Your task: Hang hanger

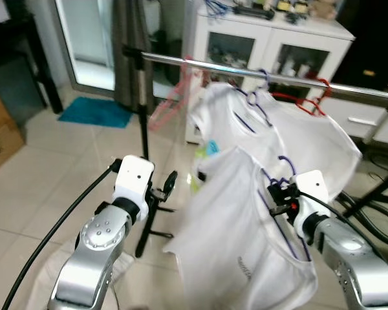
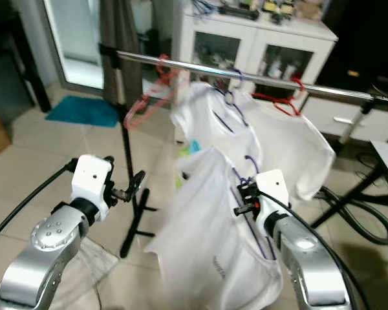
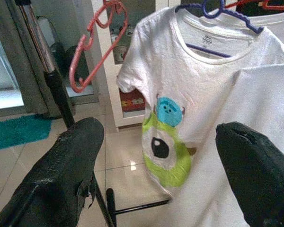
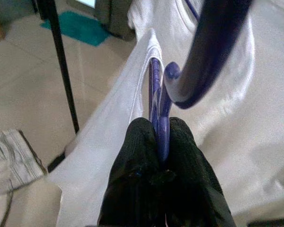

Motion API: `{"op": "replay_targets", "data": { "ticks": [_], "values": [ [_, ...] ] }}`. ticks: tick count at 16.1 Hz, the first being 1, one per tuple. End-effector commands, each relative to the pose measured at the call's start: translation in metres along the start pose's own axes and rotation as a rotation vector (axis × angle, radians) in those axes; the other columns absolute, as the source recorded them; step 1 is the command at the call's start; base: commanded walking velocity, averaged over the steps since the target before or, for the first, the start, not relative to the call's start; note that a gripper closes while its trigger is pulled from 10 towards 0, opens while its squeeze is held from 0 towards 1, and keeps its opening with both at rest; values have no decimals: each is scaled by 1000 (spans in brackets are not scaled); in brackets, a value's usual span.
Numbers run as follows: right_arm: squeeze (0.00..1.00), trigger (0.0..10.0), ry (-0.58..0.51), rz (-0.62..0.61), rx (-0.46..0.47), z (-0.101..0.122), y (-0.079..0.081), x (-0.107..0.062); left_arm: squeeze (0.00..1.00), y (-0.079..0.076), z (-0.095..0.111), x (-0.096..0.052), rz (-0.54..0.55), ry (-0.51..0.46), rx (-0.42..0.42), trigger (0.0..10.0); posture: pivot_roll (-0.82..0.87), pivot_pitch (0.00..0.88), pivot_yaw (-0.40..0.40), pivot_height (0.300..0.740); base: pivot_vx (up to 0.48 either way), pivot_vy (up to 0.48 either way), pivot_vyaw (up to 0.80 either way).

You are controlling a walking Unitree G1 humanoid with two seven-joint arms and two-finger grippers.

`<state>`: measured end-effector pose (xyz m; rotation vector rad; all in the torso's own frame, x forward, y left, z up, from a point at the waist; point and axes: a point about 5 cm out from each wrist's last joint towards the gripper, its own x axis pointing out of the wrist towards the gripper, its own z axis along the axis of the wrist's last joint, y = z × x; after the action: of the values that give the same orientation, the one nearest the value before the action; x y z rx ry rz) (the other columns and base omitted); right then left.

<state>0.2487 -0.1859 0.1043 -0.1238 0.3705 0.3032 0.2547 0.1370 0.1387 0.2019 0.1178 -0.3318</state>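
The right gripper (image 4: 159, 142) pinched the purple hanger (image 1: 286, 169) with its shirt (image 1: 236, 239) below the rail (image 1: 258, 74), the left gripper (image 1: 165, 187) gaped empty, and the hook likely needed lifting over the rail.

I'm in a home, prob. a laundry corner: tiled floor (image 1: 64, 168), white glass-door cabinet (image 1: 265, 51), teal mat (image 1: 96, 112), clothes rail (image 1: 200, 63) w/ shirts.
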Motion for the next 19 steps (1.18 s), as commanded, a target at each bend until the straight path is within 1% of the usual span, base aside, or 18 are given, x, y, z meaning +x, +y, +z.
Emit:
{"op": "replay_targets", "data": {
  "ticks": [1,2,3,4,5,6,7,8,11,12,13,14,15,16,17,18,19],
  "values": [
    [0,10000,-26,-6,-17,8,0,1,0,3,-1,0,8,6,13,10000,91,0,-83,740,0,-345,0],
    [0,10000,-40,14,-27,12,1,1,0,5,-1,0,-5,11,6,10000,86,0,-66,740,0,0,0],
    [0,10000,-61,23,-25,15,1,0,0,4,-3,0,-30,23,19,10000,86,0,-66,740,0,0,0],
    [0,10000,-86,51,-17,17,0,-2,0,0,-3,2,-99,10,-5,10000,80,0,-48,740,0,0,0],
    [0,10000,-106,83,-27,20,0,-4,1000,-7,0,3,-193,-4,-39,10000,80,0,-48,740,0,0,0],
    [0,10000,-132,109,-36,26,1,-4,1000,-11,3,7,-264,-20,-36,10000,76,0,-26,740,0,0,0],
    [0,10000,-159,130,-40,32,3,-4,1000,-12,5,13,-300,-32,-28,10000,74,0,-24,740,0,0,0],
    [0,10000,-187,143,-25,40,6,-3,1000,-13,7,25,-350,-41,-44,10000,72,0,-28,740,0,0,0],
    [0,10000,-211,148,-6,50,10,-1,1000,-19,11,41,-428,-49,-76,10000,62,0,-30,740,0,0,0],
    [0,10000,-219,152,-5,56,15,1,1000,-25,14,51,-468,-56,-103,10000,62,0,-30,740,0,0,0],
    [0,10000,-248,169,-10,66,21,3,1000,-35,18,63,-519,-64,-119,10000,45,0,-27,740,0,0,0],
    [0,10000,-260,179,-12,71,24,3,1000,-39,18,70,-530,-71,-98,10000,40,0,-25,740,0,0,0],
    [0,10000,-262,184,-13,73,24,3,965,-40,19,73,-535,-79,-90,10000,39,0,-25,740,0,0,0],
    [0,10000,-263,189,-20,74,26,3,333,-44,22,75,-559,-101,-114,10000,39,0,-25,740,0,0,0],
    [0,10000,-262,190,-24,75,27,3,0,-50,27,77,-601,-123,-126,10000,39,0,-26,740,0,0,0],
    [0,10000,-258,190,-24,76,27,3,0,-53,28,78,-624,-131,-125,10000,39,0,-26,740,0,0,0],
    [0,10000,-257,191,-25,76,28,4,0,-54,28,81,-617,-128,-112,10000,39,0,-26,740,0,0,0]
  ]
}}
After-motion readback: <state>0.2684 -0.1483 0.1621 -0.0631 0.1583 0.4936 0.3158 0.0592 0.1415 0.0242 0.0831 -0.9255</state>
